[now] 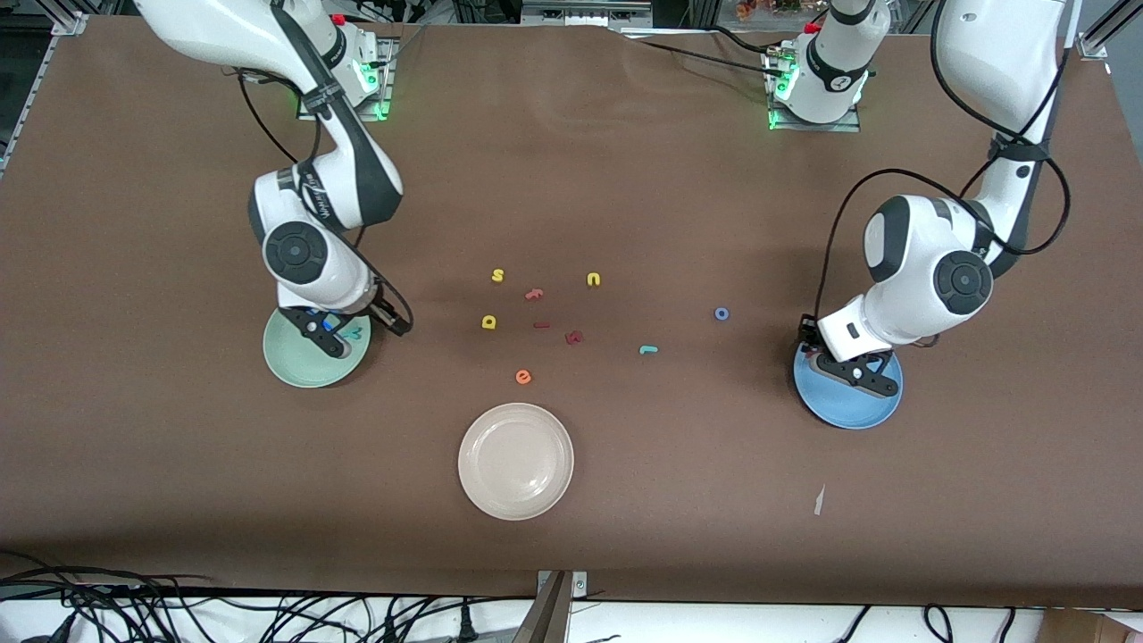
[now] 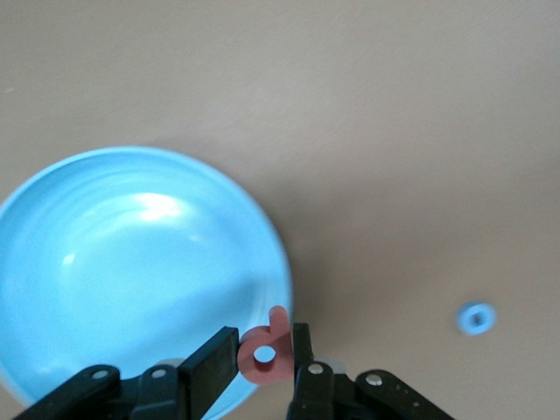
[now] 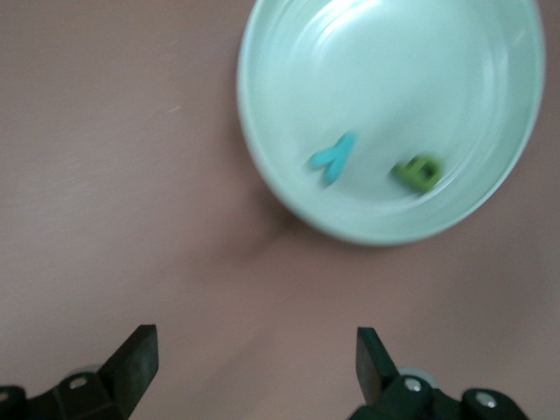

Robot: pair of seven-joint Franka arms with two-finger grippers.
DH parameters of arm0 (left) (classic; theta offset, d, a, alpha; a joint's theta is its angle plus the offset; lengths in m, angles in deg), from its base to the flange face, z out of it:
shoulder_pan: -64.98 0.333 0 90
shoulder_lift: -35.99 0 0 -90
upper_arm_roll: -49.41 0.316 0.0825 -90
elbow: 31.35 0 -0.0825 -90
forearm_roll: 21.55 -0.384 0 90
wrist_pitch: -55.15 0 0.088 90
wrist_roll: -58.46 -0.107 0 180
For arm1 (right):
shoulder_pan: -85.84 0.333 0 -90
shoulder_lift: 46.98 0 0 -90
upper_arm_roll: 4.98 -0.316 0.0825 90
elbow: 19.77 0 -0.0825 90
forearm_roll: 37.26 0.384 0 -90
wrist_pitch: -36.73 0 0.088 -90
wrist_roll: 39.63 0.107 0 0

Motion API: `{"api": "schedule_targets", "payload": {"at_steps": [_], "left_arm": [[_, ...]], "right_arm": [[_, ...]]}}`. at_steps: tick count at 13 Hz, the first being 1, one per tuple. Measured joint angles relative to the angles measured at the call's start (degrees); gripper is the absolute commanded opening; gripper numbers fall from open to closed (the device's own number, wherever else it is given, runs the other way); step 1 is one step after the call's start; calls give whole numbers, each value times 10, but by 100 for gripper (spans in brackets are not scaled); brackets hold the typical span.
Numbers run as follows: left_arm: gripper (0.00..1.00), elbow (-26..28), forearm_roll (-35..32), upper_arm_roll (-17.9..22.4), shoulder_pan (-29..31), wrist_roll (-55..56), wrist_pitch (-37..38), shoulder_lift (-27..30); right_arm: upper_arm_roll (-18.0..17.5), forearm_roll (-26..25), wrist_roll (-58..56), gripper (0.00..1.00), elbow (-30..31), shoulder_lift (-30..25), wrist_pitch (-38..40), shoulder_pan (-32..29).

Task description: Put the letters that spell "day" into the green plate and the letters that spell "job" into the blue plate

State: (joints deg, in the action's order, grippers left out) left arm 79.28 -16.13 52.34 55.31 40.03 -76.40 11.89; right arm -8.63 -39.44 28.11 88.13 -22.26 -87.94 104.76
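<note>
My left gripper point(image 2: 265, 350) is shut on the salmon-red "b" point(image 2: 262, 359), held over the rim of the blue plate point(image 2: 131, 262). In the front view this gripper point(image 1: 862, 375) hangs over the blue plate point(image 1: 844, 409). The blue "o" point(image 1: 721, 313) and the teal "j" point(image 1: 648, 349) lie on the table. My right gripper point(image 3: 254, 363) is open with nothing in it, at the edge of the green plate point(image 3: 376, 79). A teal "y" point(image 3: 333, 157) and a dark green letter point(image 3: 418, 171) lie in that plate. The yellow round-bowled letter point(image 1: 488, 322) lies mid-table.
A cream-white plate point(image 1: 515, 461) sits nearest the front camera. Mid-table lie a yellow "s" point(image 1: 497, 275), a yellow "u" point(image 1: 593, 279), an orange "e" point(image 1: 523, 377) and dark red letters point(image 1: 574, 337). A scrap of paper point(image 1: 819, 500) lies near the front edge.
</note>
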Motion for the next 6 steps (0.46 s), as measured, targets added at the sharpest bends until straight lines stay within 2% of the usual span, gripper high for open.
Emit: {"api": "schedule_targets", "payload": {"at_steps": [2, 3, 5, 6], "left_arm": [[22, 3, -33, -1, 3, 0, -4, 0], [26, 4, -43, -2, 2, 0, -13, 0], [48, 5, -48, -3, 2, 0, -25, 0], [49, 5, -48, -3, 2, 0, -27, 0]], "right_arm": [[-1, 6, 102, 99, -37, 33, -19, 40], [-2, 6, 149, 97, -51, 54, -39, 63], [-2, 6, 209, 90, -63, 91, -85, 102], [-1, 6, 223, 87, -65, 104, -97, 111]]}}
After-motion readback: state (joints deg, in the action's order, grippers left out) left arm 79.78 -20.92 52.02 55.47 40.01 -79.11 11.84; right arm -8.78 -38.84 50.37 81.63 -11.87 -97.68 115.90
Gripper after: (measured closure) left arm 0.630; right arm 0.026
